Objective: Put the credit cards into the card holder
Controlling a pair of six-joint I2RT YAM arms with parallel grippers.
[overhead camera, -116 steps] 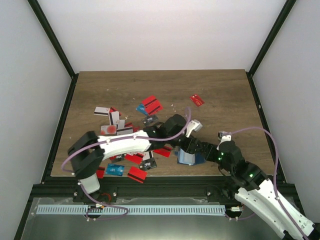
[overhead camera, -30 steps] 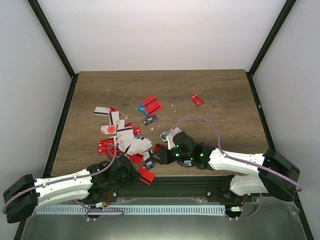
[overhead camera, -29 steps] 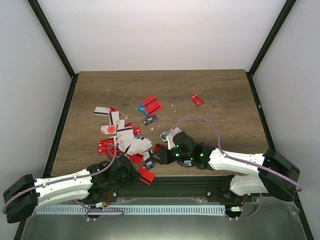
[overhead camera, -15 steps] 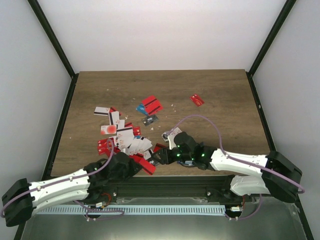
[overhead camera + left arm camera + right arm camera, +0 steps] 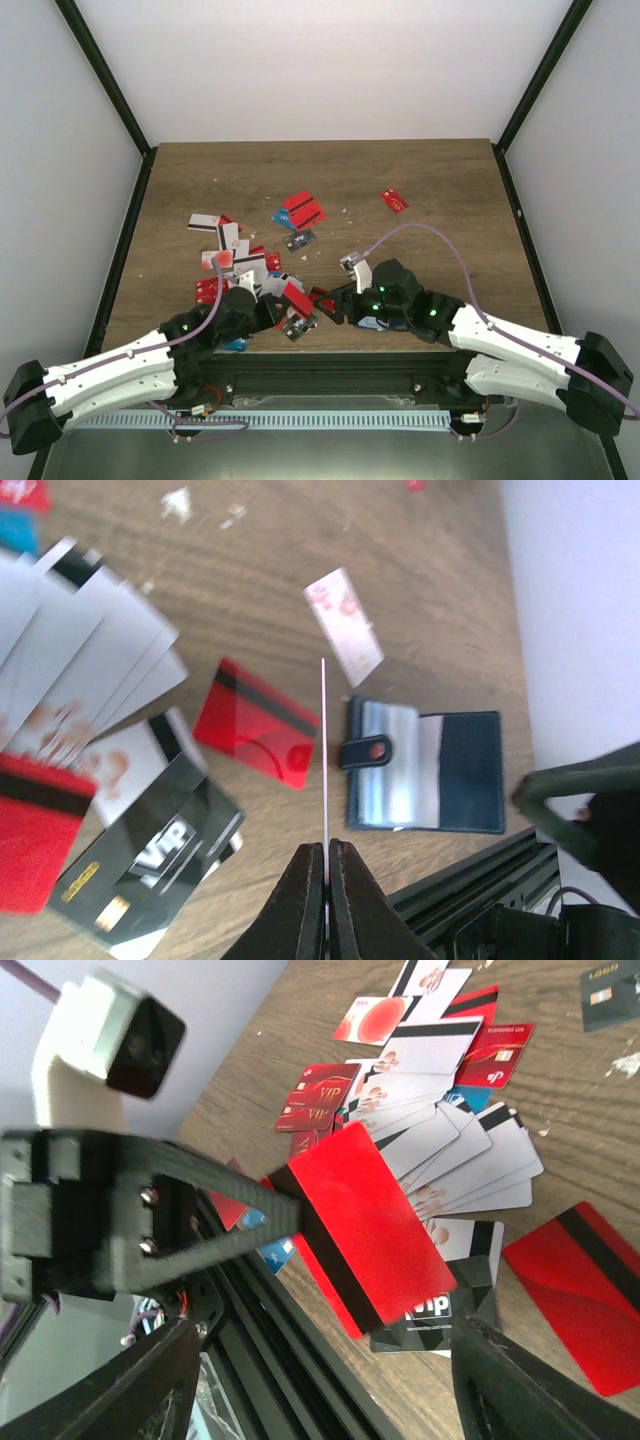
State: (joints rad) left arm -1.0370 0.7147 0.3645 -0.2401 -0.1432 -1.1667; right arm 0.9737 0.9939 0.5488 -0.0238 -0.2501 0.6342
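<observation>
We find the holder (image 5: pixel 455 770) lying open and flat on the table (image 5: pixel 440 190), at about 6 o'clock in the top view and close to the near edge. Its navy half and its clear-sleeve half sit side by side, with the tab clasp (image 5: pixel 368 750) on the sleeve side. From above, the right arm covers most of it.

At the holder's 9 o'clock the left claw (image 5: pixel 324 845) is clamped tight on a red card (image 5: pixel 370 1225) with a black stripe, holding it clear of the table. From that claw's own camera we see the card edge-on as a thin line, just beside the clasp.

The right claw (image 5: pixel 335 306) is also on the holder's 9 o'clock side and faces the left claw. Its fingers (image 5: pixel 540 1385) are spread wide and grip nothing.

The other cards (image 5: pixel 250 270) lie scattered from 9 to 11 o'clock of the holder:
- A loose red card (image 5: pixel 255 725) lies just beside the clasp side.
- A black VIP card (image 5: pixel 150 865) lies near it, toward 7 o'clock in the left wrist view.
- A fan of white cards (image 5: pixel 450 1150) overlaps further out.
- A white card with red marks (image 5: pixel 343 625) lies alone at the holder's 11 o'clock.
- A red pair (image 5: pixel 303 210) lies well apart at 11 o'clock.
- One lone red card (image 5: pixel 394 200) lies at 12 o'clock.
</observation>
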